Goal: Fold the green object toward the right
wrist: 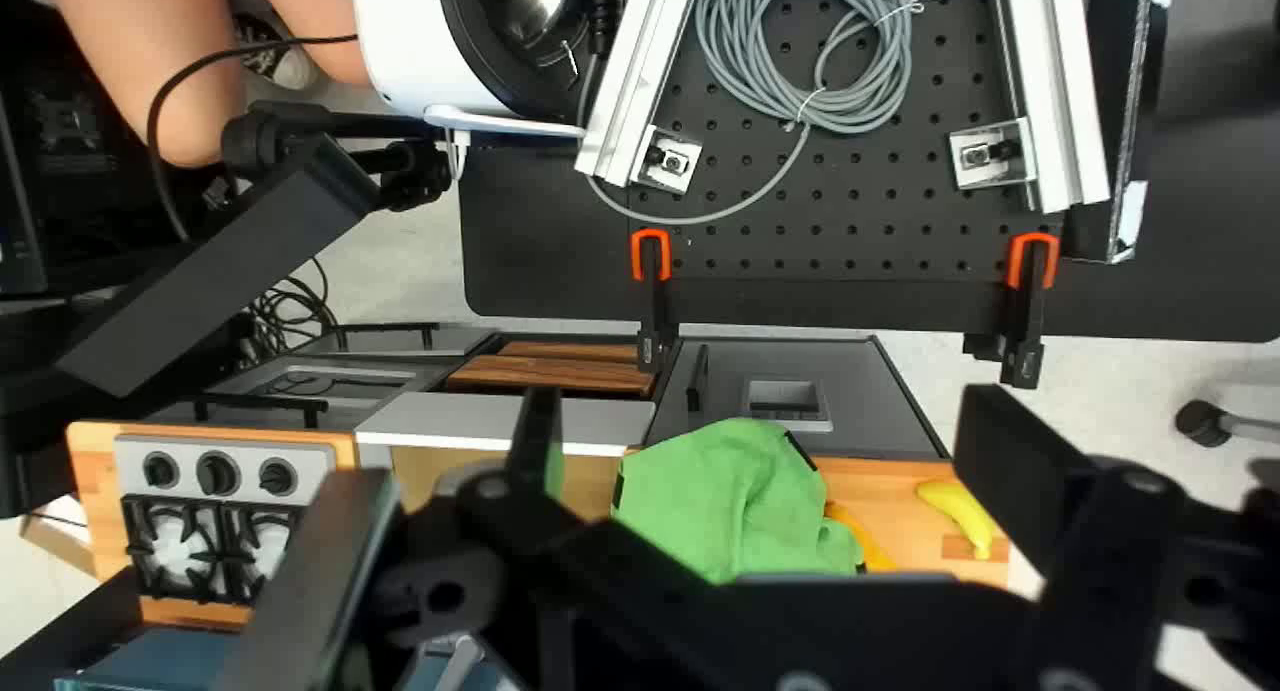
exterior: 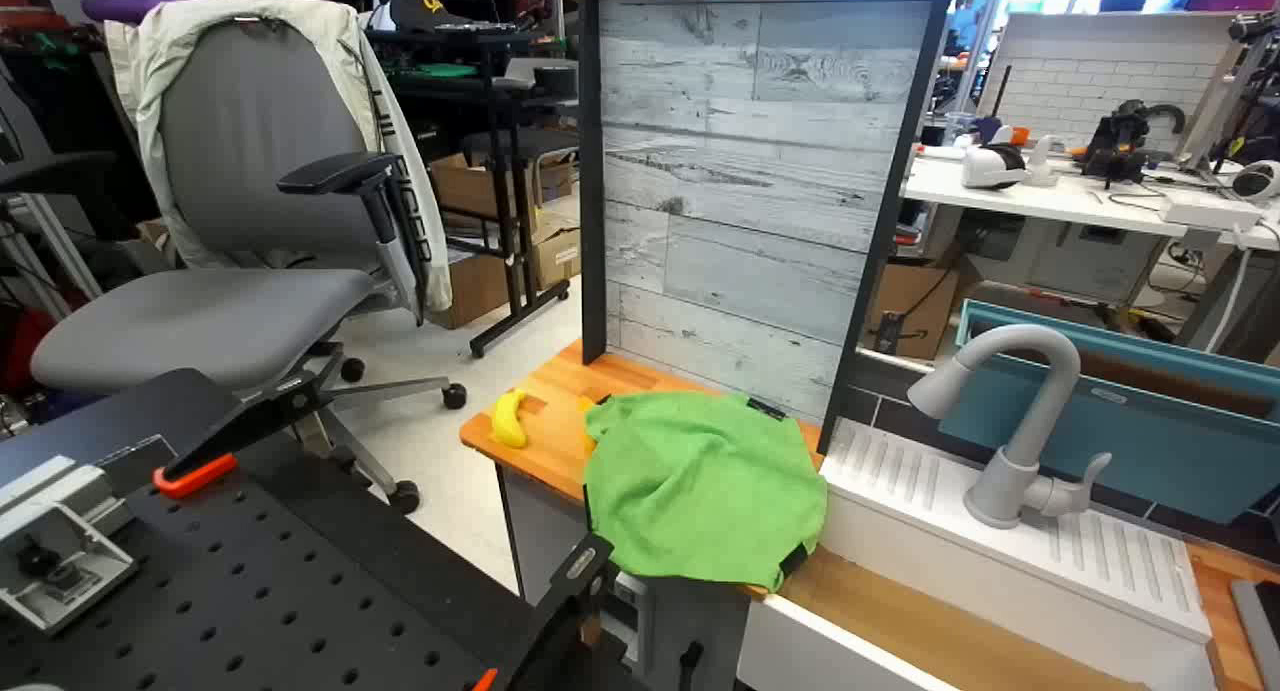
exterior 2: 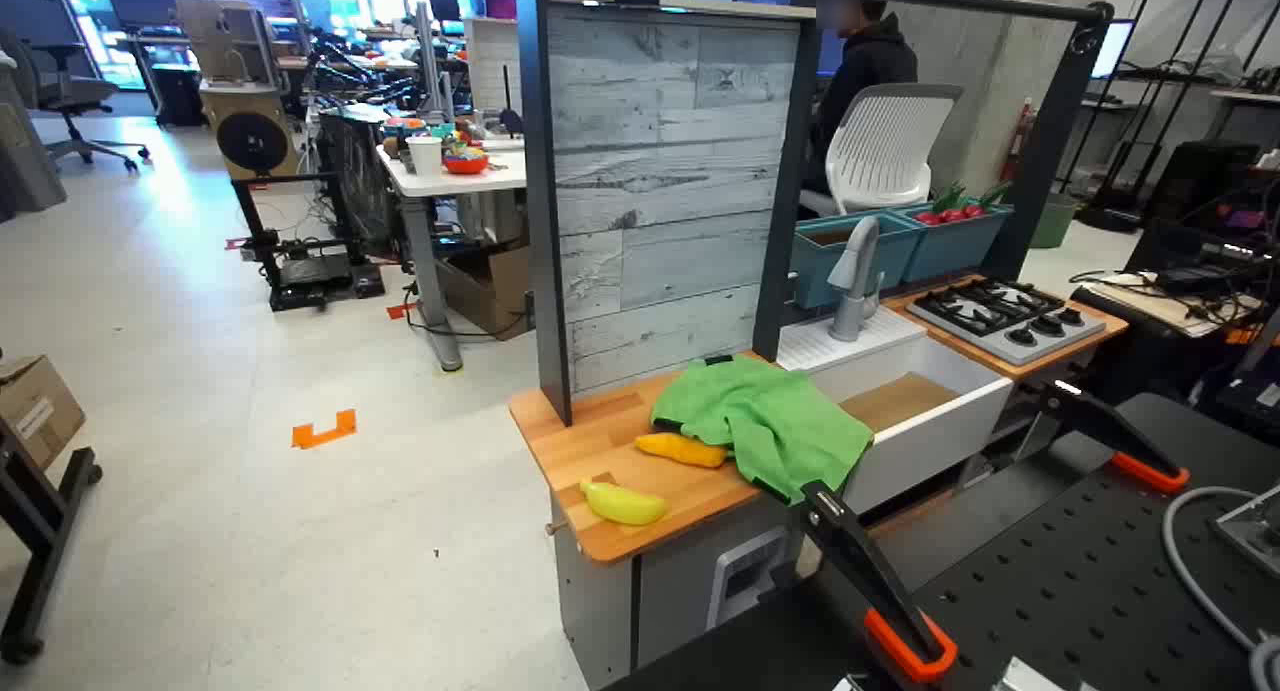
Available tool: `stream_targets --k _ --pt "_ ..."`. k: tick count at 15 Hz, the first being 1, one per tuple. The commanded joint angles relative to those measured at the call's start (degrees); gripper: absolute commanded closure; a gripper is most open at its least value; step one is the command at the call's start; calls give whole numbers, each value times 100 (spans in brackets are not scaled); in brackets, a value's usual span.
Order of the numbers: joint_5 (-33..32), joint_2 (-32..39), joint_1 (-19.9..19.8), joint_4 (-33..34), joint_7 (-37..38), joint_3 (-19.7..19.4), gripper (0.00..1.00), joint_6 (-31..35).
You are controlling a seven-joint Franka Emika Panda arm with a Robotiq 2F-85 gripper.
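My jaws stand wide, gripping nothing. The cloth (wrist: pixel 735 491) lies beyond them, well apart, showing in their gap in the wrist view; I see no clear long axis. It sits crumpled on the worktop (exterior 2: pixel 590 446) beside the sink (exterior 2: pixel 930 441), reaching past the front edge. I count one cloth, one banana (exterior 2: pixel 622 503), one orange thing (exterior 2: pixel 680 449) partly under the cloth.

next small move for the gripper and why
I'd probably lower the open gripper toward the green cloth at its edge by the orange toy: the jaws hold nothing, and folding from there would go rightward in both exterior views.
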Motion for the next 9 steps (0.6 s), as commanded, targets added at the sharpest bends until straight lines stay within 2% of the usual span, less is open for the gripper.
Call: stream_targets --k 1,5,9 --pt "-37 8 78 16 48 -52 0 -17" --pt "-37 8 78 18 48 -52 0 -17" --pt "107 685 54 -125 739 184 0 1010"
